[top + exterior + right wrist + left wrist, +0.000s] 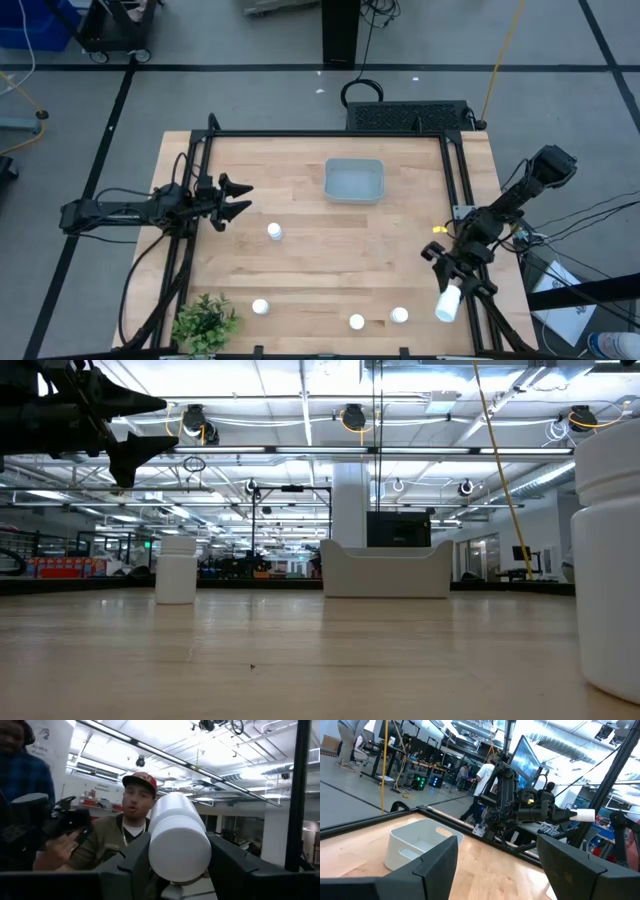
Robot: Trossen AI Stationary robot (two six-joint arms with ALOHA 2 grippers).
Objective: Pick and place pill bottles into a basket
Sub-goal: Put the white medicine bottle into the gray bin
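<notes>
1. Your right gripper [449, 290] sits at the counter's right edge near the front right corner, arm reaching in from the right, with its fingers clamped on a pill bottle [448, 303] that lies tilted, cap end past the fingertips.
2. The right wrist view shows that held bottle [179, 842] squeezed between both dark fingers.
3. Your left gripper [237, 200] hovers over the left part of the counter, arm stretched level from the left edge, fingers spread apart and holding nothing.
4. The basket [354, 181] rests toward the back edge, right of centre, well apart from both grippers.
5. One bottle [274, 232] stands near the counter's middle, just beyond your left gripper.
6. Three more bottles stand along the front edge [260, 307] [356, 322] [399, 316].
7. A green plant [205, 322] fills the front left corner.
8. Bare wood lies between your right gripper and the basket.
</notes>
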